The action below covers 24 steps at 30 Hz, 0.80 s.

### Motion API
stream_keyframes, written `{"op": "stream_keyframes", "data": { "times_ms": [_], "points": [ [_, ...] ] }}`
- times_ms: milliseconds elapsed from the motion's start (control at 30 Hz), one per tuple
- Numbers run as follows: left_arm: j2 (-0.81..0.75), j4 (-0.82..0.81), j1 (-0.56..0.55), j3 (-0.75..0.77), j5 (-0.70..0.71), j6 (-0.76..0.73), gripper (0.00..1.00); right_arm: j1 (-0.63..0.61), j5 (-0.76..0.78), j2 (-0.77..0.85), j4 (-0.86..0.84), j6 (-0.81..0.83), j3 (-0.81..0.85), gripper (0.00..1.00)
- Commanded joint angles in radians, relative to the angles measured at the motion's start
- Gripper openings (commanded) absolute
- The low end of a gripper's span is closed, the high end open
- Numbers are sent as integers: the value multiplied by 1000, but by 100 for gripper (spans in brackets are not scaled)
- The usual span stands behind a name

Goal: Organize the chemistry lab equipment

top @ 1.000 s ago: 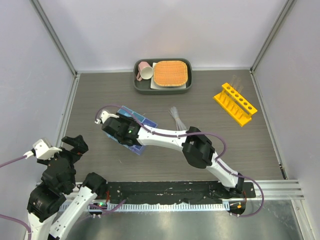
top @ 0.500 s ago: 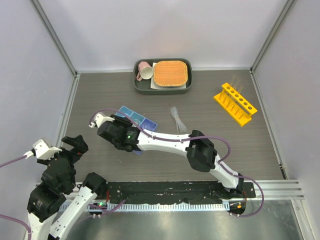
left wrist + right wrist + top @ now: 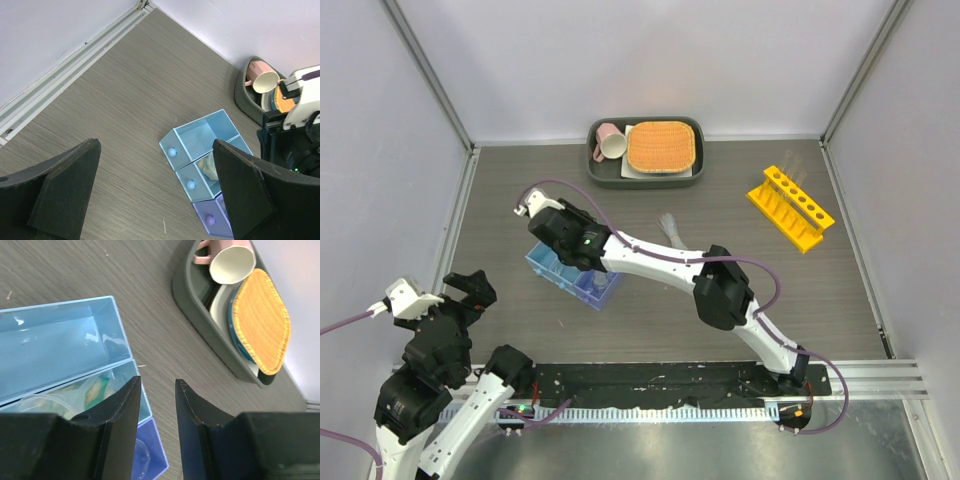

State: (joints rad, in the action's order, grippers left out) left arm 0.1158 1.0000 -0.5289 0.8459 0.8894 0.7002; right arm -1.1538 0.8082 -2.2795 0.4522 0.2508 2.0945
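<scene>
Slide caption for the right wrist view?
Right claw, slightly open, at the rim of the blue tray; pink mug and orange mat in the dark tray beyond.

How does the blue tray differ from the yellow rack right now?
The blue tray is translucent, open-topped and split into three compartments; the yellow rack is opaque with a row of round holes. The blue tray lies left of centre beneath the right hand; the yellow rack stands at the far right, away from both arms. Both sit skewed on the table.
</scene>
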Motion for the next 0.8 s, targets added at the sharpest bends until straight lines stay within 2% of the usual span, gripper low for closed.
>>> {"op": "stream_keyframes", "data": {
  "times_ms": [0, 300, 467, 767],
  "points": [
    [16, -20, 0, 18, 11, 5, 100, -18, -47, -40, 40, -48, 55, 39],
    [19, -23, 0, 16, 6, 4, 100, -18, -81, -61, 86, -81, 42, 39],
    [15, -23, 0, 16, 6, 4, 100, -20, -159, -60, 134, -111, 35, 39],
    [5, -21, 0, 16, 5, 5, 100, -72, -221, -64, 160, -133, -2, 39]
  ]
}}
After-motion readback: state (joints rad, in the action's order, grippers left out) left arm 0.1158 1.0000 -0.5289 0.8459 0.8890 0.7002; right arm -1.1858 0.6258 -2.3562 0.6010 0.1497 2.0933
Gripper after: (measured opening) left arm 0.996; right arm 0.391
